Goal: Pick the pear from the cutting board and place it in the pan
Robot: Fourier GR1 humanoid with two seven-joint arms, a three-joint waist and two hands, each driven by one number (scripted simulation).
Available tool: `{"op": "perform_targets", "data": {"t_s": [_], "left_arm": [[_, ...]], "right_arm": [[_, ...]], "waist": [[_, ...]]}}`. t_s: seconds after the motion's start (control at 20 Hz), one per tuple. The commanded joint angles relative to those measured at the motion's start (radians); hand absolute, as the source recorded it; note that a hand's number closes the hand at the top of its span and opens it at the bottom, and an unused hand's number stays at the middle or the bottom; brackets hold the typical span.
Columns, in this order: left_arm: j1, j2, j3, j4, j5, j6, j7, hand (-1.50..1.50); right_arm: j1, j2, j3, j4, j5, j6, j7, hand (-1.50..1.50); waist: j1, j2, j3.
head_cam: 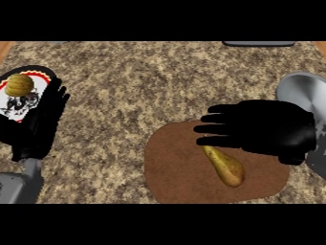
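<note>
A yellow-brown pear (225, 167) lies on the round brown cutting board (172, 177) at the lower middle. My right hand (264, 129) hovers over the board's upper right part, fingers stretched leftward and open, just above the pear's narrow end. The grey pan (308, 95) sits at the right edge, partly hidden by my right forearm. My left hand (38, 122) rests open at the left, fingers up.
A decorated plate (3, 91) at the left edge holds a round yellowish object (19, 85), partly behind my left hand. A dark object (258, 43) lies at the counter's far edge. Wooden strips border the speckled counter on both sides.
</note>
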Motion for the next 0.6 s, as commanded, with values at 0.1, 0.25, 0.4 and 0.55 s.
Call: {"op": "perform_targets", "data": {"t_s": [0.1, 0.25, 0.4, 0.55], "left_arm": [[0.014, -0.040, 0.005, 0.026, -0.035, -0.009, -0.035, 0.00], [0.015, -0.020, 0.038, 0.005, -0.006, -0.035, -0.017, 0.00], [0.031, 0.003, 0.044, -0.060, -0.021, -0.022, 0.052, 0.00], [0.028, -0.016, 0.059, -0.009, -0.032, -0.058, 0.005, 0.00]], "right_arm": [[0.044, 0.020, 0.045, -0.060, 0.142, 0.035, -0.029, -1.50], [0.064, -0.038, 0.059, -0.097, 0.251, -0.047, -0.031, -1.50], [0.110, -0.079, -0.008, -0.197, 0.267, -0.034, -0.015, -1.50], [0.193, -0.052, -0.011, -0.257, 0.331, -0.022, 0.008, -1.50]], "waist": [[-0.003, 0.001, 0.000], [-0.004, 0.001, 0.001], [-0.006, -0.001, 0.001], [-0.008, 0.000, 0.001]]}}
